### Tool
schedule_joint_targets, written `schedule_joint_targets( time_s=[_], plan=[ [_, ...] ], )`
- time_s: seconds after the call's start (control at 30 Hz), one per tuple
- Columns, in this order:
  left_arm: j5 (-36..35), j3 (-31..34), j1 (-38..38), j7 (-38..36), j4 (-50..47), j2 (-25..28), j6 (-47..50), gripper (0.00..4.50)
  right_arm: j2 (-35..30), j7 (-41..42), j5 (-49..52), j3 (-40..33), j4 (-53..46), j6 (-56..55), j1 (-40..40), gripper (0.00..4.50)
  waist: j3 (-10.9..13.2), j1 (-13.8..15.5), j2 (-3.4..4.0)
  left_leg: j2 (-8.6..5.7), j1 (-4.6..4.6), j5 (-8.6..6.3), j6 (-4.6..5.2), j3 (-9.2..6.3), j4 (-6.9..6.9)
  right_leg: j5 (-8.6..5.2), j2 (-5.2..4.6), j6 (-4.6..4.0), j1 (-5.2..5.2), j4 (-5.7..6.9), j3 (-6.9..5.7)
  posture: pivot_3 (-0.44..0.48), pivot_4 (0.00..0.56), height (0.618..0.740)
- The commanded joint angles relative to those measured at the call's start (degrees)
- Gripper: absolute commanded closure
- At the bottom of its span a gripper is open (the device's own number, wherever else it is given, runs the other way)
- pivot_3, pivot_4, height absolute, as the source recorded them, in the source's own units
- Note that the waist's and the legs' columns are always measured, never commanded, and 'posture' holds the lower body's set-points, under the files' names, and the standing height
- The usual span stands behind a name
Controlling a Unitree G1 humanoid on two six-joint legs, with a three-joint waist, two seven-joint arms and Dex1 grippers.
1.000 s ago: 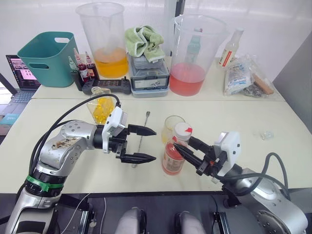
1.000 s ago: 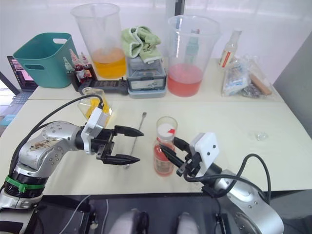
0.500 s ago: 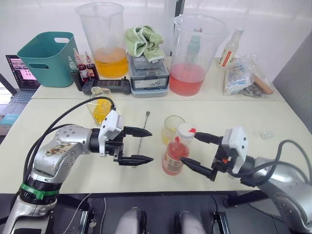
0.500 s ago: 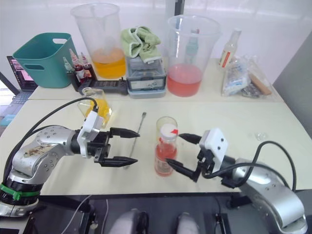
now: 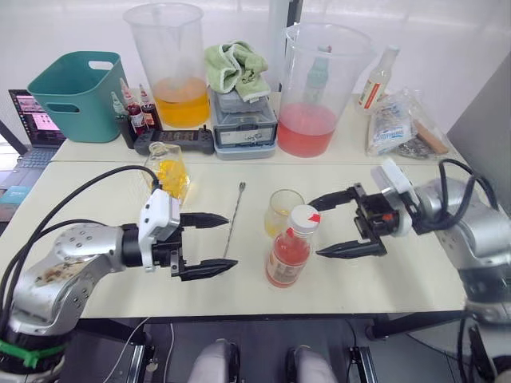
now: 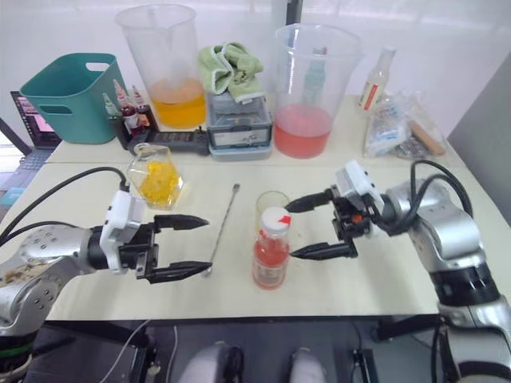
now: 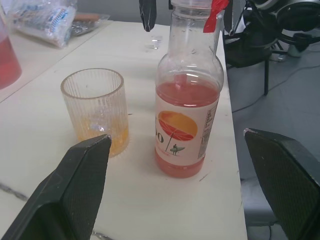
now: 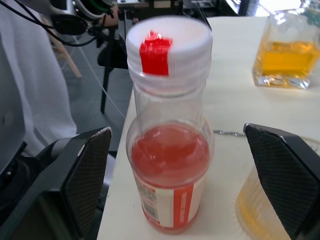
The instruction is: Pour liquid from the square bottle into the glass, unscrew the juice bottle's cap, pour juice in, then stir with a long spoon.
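Both arms are shiny silver metal with black cables. Each wrist has a white box. Black pointed fingers stick out. The left arm has a green band.

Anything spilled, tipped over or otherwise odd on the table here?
Nothing stands out. The juice bottle stands upright with its cap on, the glass is upright behind it, and the long spoon lies flat. No spill shows.

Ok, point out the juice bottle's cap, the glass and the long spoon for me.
cap [image 5: 303,216], left eye view, on its white top.
glass [image 7: 97,112], left wrist view, on its ribbed side wall.
long spoon [image 5: 235,218], left eye view, midway along its thin handle.
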Motion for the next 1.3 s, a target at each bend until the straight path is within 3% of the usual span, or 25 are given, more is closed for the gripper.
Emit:
schedule_joint_targets(
  time_s=[0.03, 0.3, 0.6, 0.67, 0.97, 1.17, 1.3],
  plan=[
    [-2.34, 2.54, 0.85, 1.78, -3.23, 0.83, 0.71, 0.0, 0.8, 3.76, -0.78, 0.36, 1.92, -1.36, -1.87, 0.02, 0.0, 0.18, 0.0, 0.0, 0.0, 0.0, 0.0, 0.0, 0.0, 0.0, -0.01, 0.0, 0.0, 0.01, -0.01, 0.0, 0.15, 0.739],
    [-4.11, 5.38, 4.13, 4.37, -6.17, 2.42, 1.98, 0.0, 3.5, 4.03, 0.78, 4.21, 5.53, -2.5, -4.55, 0.02, 0.0, -0.01, 0.0, 0.0, 0.0, 0.07, -0.13, 0.01, -0.08, 0.02, -0.04, -0.03, -0.06, 0.03, -0.04, 0.0, 0.15, 0.739],
    [-3.47, 3.45, 3.13, 4.06, -5.08, 2.54, 1.41, 0.0, 2.23, 3.6, 5.75, 2.76, 0.53, 2.48, -1.79, 2.88, 0.0, 0.02, 0.01, -0.01, 0.0, 0.06, -0.15, 0.01, -0.1, 0.03, -0.06, -0.05, -0.07, 0.01, -0.05, 0.0, 0.15, 0.739],
    [-3.05, 2.75, 2.46, 3.64, -4.43, 2.42, 1.06, 0.0, 2.19, 3.16, 6.07, 1.81, -1.44, 3.76, -0.72, 3.26, 0.0, 0.05, 0.01, -0.01, 0.0, 0.06, -0.14, 0.0, -0.1, 0.03, -0.07, -0.04, -0.07, 0.01, -0.05, 0.0, 0.15, 0.739],
    [-1.03, -2.22, -2.41, -0.08, 0.75, 1.24, -1.52, 0.0, 2.96, -10.14, 9.4, -6.33, -14.24, 8.77, 6.16, 3.34, 0.0, 0.06, 0.01, -0.01, 0.0, 0.06, -0.16, 0.02, -0.12, 0.04, -0.11, -0.06, -0.09, 0.0, -0.05, 0.0, 0.15, 0.739],
    [0.76, -6.21, -6.65, -4.13, 5.85, -0.19, -3.88, 0.0, 5.69, -28.71, 10.84, -12.71, -28.07, 12.47, 15.1, 3.34, 0.0, 0.33, 0.01, -0.01, -0.01, 0.06, -0.16, 0.02, -0.15, 0.04, -0.11, -0.06, -0.11, 0.01, -0.06, 0.0, 0.15, 0.739],
    [1.85, -8.46, -9.36, -6.32, 8.59, -1.3, -4.97, 0.0, 7.88, -37.89, 9.44, -12.17, -35.9, 13.41, 20.8, 3.34, 0.0, 0.25, 0.01, -0.01, -0.02, 0.07, -0.16, 0.04, -0.15, 0.04, -0.11, -0.06, -0.11, 0.01, -0.05, 0.0, 0.15, 0.739]
  ],
)
